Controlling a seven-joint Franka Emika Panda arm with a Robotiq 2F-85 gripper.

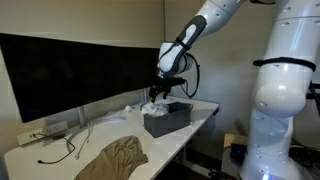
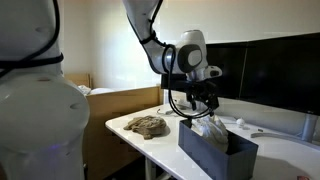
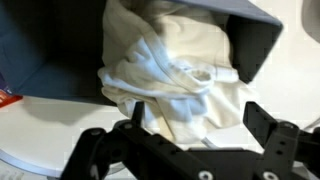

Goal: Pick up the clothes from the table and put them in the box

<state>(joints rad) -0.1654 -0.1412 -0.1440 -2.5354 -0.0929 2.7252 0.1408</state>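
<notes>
The pincer (image 3: 176,138) was wide open. In the wrist view its two black fingers (image 3: 92,148) stood far apart, one on each side. Nothing was held between them. I could not tell if the tips touched the white cloth (image 3: 178,72) just under them.

The white cloth was bunched up in the box (image 3: 258,52). Part of it sat inside the grey walls. Part of it spilled over the near rim, toward the pincer.

In an exterior view the pincer (image 1: 160,92) hung just over the left end of the box (image 1: 172,121). The white cloth (image 1: 150,107) puffed out there. The box stood on the far part of the white table (image 1: 60,165).

The tan cloth (image 1: 116,157) lay crumpled on the table, at the near end. It was well apart from the box and from the pincer. Nothing touched it.

A big black monitor (image 1: 70,68) stood at the back of the table, left of the box.

In an exterior view the pincer (image 2: 203,103) pointed down at the white cloth (image 2: 210,128), which stuck up out of the box (image 2: 215,152). The tan cloth (image 2: 147,125) lay left of the box, on the table (image 2: 125,140).
</notes>
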